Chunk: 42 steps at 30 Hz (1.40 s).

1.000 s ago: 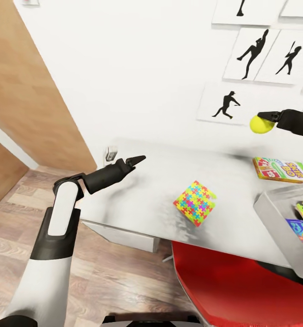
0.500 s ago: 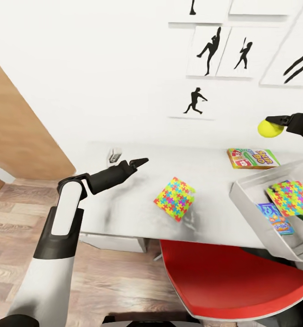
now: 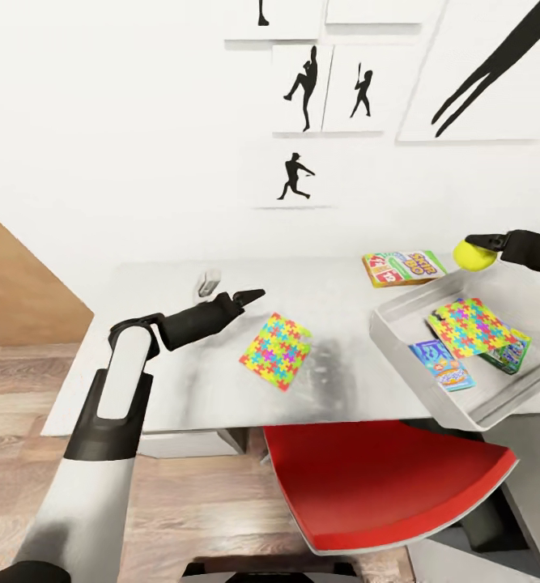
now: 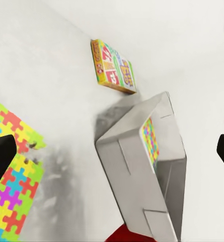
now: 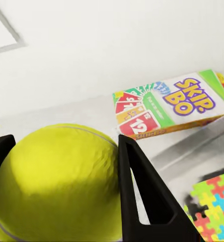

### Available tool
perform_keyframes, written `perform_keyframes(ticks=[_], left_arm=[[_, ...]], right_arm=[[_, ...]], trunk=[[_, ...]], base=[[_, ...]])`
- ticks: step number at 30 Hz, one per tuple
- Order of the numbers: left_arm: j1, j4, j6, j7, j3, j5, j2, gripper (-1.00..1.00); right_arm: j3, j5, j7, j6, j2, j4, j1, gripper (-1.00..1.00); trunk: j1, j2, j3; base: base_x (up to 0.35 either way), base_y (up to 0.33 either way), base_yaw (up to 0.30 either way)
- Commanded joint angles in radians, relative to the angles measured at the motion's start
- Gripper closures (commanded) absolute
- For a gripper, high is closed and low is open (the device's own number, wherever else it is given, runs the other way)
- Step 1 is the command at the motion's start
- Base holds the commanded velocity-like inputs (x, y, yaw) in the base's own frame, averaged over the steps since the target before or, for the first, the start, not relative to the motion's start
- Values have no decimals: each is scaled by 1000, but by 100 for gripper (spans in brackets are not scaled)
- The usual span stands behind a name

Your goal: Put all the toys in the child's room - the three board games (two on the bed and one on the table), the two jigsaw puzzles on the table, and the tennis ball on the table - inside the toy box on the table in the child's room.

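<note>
My right gripper (image 3: 478,248) is shut on the yellow-green tennis ball (image 3: 473,254) (image 5: 56,189), holding it in the air just above the far rim of the light grey toy box (image 3: 401,346) (image 4: 137,176). In the box lie one jigsaw puzzle (image 3: 470,326) (image 5: 215,201) and two board games, blue (image 3: 440,364) and green (image 3: 508,353). A Skip-Bo board game (image 3: 403,267) (image 5: 169,103) (image 4: 114,68) lies on the table (image 3: 172,380) behind the box. The other jigsaw puzzle (image 3: 276,350) (image 4: 11,176) lies flat mid-table. My left gripper (image 3: 252,295) (image 4: 112,154) hovers open just left of it.
A red chair seat (image 3: 383,478) sticks out from under the table's near edge, below the toy box. A small grey-white object (image 3: 207,282) stands at the table's back left. A wooden door (image 3: 19,300) is at the left, with wood-plank floor (image 3: 19,380) below it.
The camera has turned right, so the whole scene slid left and the toy box shows fully. The right gripper has come lower with the ball, nearer the box rim. The left arm keeps its pose.
</note>
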<state>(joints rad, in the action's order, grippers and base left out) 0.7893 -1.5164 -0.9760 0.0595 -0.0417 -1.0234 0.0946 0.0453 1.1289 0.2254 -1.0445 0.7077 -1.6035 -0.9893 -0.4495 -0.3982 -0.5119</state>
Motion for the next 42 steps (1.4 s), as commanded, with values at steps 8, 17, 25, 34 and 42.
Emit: perform_keyframes(ticks=[8, 17, 25, 34, 42], left_arm=[[-1, 29, -4, 8, 1, -7, 0, -100], [-4, 42, -4, 11, 2, -6, -2, -100], [-5, 47, -4, 29, 3, -6, -6, -100], [-5, 48, -4, 35, 10, -7, -14, -100], [-5, 49, -4, 37, 13, -16, -26, -100]], right_arm=[[-6, 10, 12, -3, -10, 10, 62, 100], [-10, 6, 11, -3, -15, 29, 91, 100], [-29, 4, 12, -3, -25, 39, 112, 100], [-143, -14, 20, -3, -45, 53, 119, 100], [-188, -30, 22, -3, -85, 95, 110, 100]], trunk=[[-1, -2, -1], [-1, -2, -1], [-1, -2, -1], [-1, -2, -1], [-1, -2, -1]], base=[[0, 0, -281], [0, 0, -281], [0, 0, -196], [0, 0, -49], [0, 0, -11]])
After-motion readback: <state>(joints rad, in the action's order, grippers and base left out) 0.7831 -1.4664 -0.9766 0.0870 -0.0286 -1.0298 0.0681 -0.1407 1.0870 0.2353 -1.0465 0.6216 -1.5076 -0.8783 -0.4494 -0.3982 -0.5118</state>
